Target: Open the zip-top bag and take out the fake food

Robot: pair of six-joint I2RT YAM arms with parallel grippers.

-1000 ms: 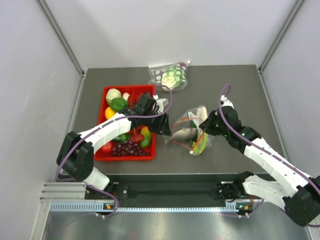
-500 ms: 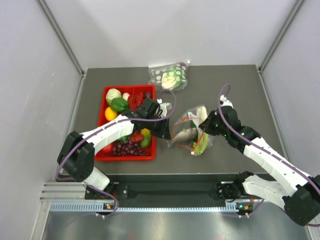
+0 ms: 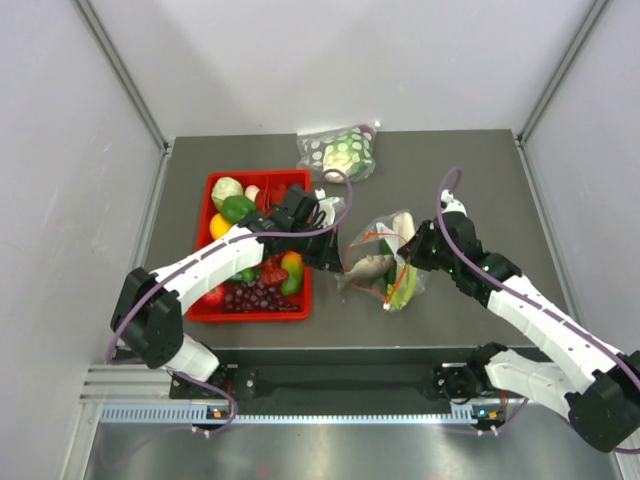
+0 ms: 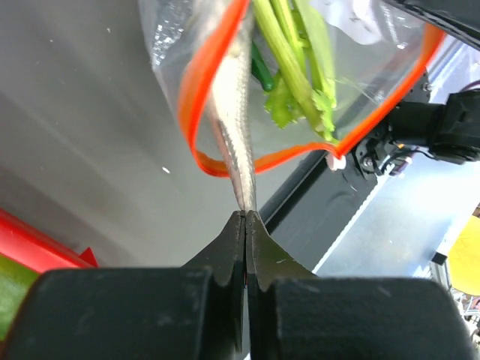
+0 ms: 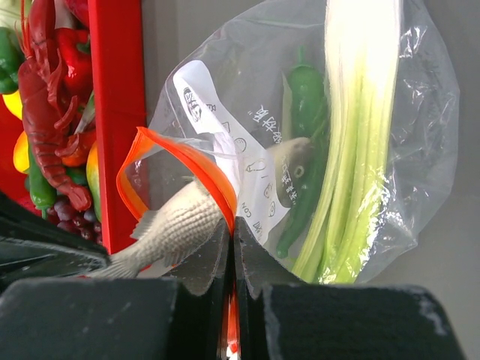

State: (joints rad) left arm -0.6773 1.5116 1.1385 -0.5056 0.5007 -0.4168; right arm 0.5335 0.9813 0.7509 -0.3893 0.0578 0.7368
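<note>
Right of red tray (image 3: 250, 316), on table (image 3: 480, 170): left pincer (image 4: 245, 217) pinched tight on tail of grey fish (image 4: 232, 150). Long axis of fish in line with pincer, head pointing away, body through orange zip mouth of zip-top bag (image 3: 385, 235), head end inside beside celery stalks (image 5: 360, 150) and green piece (image 5: 304, 97). Right pincer (image 5: 231, 232) clamped on far zip lip, anchoring bag. Calls for a straight pull leftward, toward tray. Versus a second ago: bag and fish in about the same spot, fish no further out, left wrist barely shifted.
</note>
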